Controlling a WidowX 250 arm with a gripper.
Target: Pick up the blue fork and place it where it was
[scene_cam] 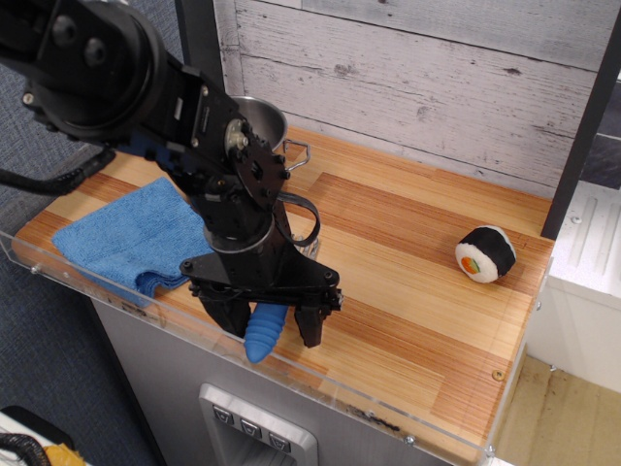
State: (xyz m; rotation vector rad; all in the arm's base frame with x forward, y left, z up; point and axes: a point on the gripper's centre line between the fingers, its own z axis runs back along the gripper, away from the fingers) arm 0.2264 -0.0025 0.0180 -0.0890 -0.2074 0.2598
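Observation:
The blue fork [260, 336] lies on the wooden counter [408, 291] near its front edge. Its ribbed blue handle points toward the front lip. The arm hides most of its tines. My gripper [272, 332] stands right over the handle, pointing down. Its jaws are spread wide, one finger [229, 316] left of the handle and one finger [310, 326] right of it. A clear gap shows on the right side, so the gripper is open around the fork without holding it.
A folded blue cloth [126, 238] lies at the left. A metal pot [260, 115] stands behind the arm at the back left. A sushi roll toy [485, 254] sits at the right. A clear plastic lip [369, 403] runs along the front edge, and a plank wall [437, 78] stands behind.

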